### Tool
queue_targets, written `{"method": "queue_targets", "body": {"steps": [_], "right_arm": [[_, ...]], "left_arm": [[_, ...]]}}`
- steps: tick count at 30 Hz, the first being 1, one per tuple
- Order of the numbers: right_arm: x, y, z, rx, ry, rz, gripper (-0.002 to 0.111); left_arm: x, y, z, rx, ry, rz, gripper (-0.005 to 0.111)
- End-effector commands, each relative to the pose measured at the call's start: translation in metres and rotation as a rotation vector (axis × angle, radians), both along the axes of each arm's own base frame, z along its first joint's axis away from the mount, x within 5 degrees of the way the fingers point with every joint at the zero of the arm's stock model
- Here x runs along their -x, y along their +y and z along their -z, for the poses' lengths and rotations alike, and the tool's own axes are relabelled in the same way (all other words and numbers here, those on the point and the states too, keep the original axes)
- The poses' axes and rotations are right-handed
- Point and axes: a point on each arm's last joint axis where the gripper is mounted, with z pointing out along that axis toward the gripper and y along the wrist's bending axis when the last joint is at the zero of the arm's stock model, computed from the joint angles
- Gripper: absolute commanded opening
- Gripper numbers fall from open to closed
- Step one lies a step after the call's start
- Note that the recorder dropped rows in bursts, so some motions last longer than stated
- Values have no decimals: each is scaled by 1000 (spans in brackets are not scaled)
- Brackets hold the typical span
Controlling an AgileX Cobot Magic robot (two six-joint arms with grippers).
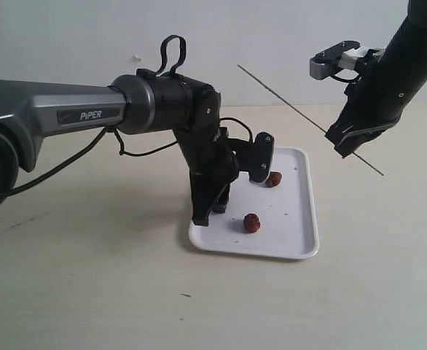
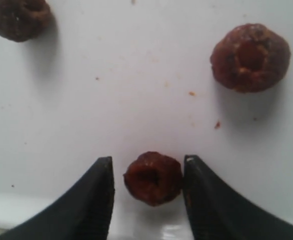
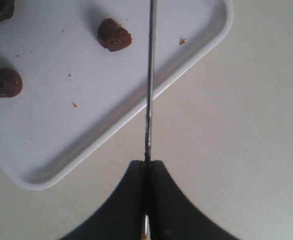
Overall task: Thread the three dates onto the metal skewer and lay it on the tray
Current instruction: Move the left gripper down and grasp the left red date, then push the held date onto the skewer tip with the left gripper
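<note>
The white tray lies on the table with all three dates on it. My left gripper is down at the tray's near-left corner and stands open around one date. One finger touches that date and a gap remains on the other side. The other two dates lie loose on the tray. My right gripper hangs above the table to the right of the tray, shut on the metal skewer. The skewer slants up and to the left over the tray, with nothing on it.
The left arm reaches in from the left across the tray's left half. Bare beige table surrounds the tray, and a pale wall stands behind. Small crumbs dot the tray floor.
</note>
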Motion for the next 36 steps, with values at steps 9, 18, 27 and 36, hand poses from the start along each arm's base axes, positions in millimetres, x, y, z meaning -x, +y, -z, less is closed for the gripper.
{"method": "queue_targets", "body": {"steps": [9,18,27,36], "right_arm": [[-1,-2,0,8,-25,-33,0],[5,-1,2,9,34,-99,0],[8,18,26,-178,93,-460,0],[-2,22,27,-194,-38,-523,0]], "left_arm": [[-18,18,-28,121,3,-181,30],[-72,118,-98,694,371,-460,30],[-91,184,-122,1014,544,-561,30],[-89,184,-117,950,534,-564,30]]}}
